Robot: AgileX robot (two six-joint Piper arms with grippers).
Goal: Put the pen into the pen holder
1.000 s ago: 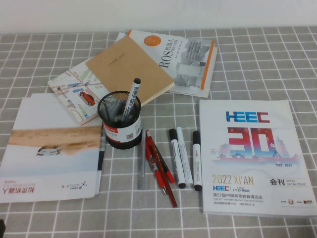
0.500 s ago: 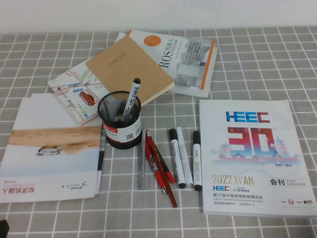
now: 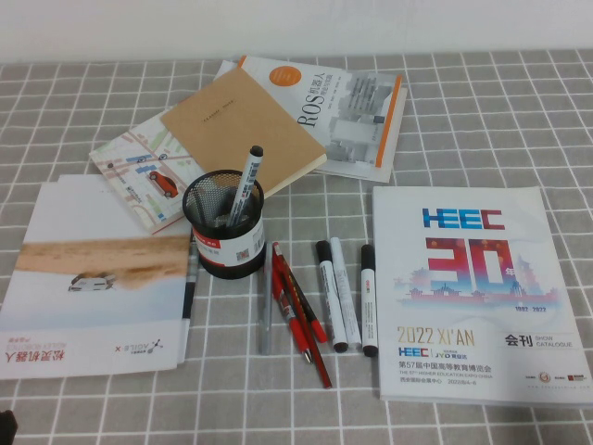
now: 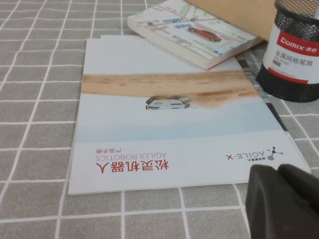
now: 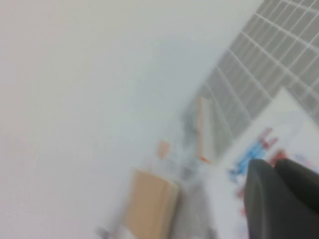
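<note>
Lying flat at lower centre of the high view: grey-silver pen [image 3: 266, 315], touching the red pens [image 3: 298, 311], just below the black mesh pen holder [image 3: 223, 225]. Left gripper [image 4: 286, 201] raised near the AgileX brochure [image 4: 174, 139], fingers pressed closed, empty. Right gripper [image 5: 284, 199] raised, out of the high view; finger state not discernible. Risk judged: red pen pinched alongside; holder tipped on insertion.
</note>
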